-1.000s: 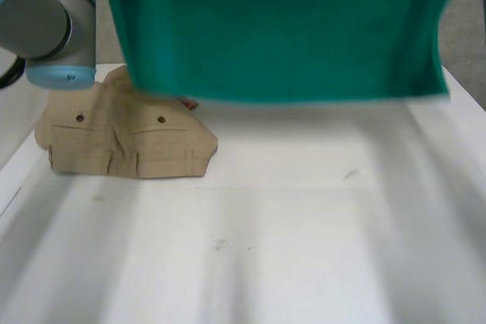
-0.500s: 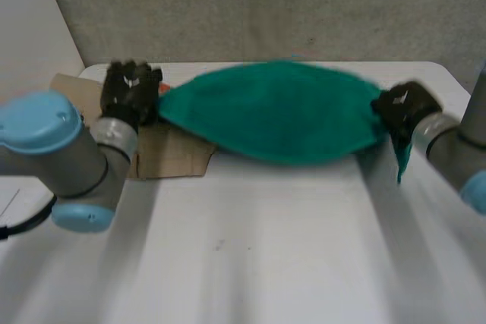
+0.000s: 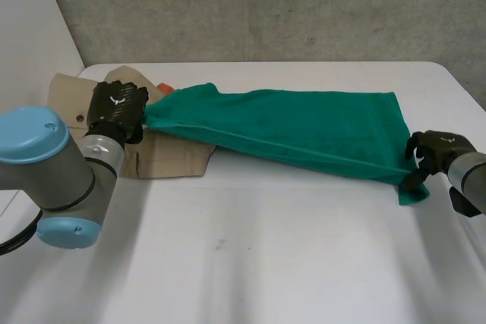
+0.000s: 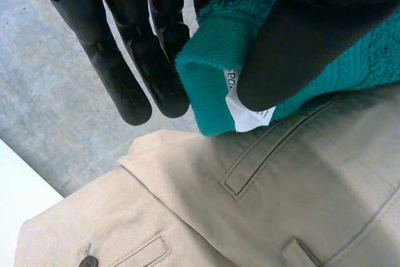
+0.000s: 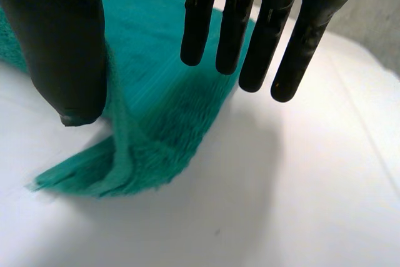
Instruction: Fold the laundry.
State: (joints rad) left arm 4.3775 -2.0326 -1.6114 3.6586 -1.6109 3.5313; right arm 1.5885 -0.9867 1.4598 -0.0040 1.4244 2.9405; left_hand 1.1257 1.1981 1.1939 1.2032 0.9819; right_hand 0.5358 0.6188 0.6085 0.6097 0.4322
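left hand [image 3: 115,111] is clamped on one corner of the green towel [image 3: 304,130], above the beige trousers [image 3: 163,158]. the towel, airborne half a second ago, now lies stretched on the table [image 3: 266,256]. right hand [image 3: 434,153] sits at the opposite corner, fingers straight, apart from the thumb.

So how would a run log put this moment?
left hand pinching green towel corner | right hand at opposite corner | towel stretched between | beige trousers under left hand

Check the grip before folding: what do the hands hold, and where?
Left hand pinches the towel at its labelled corner. Right hand is at the far corner; it is open and holds nothing.
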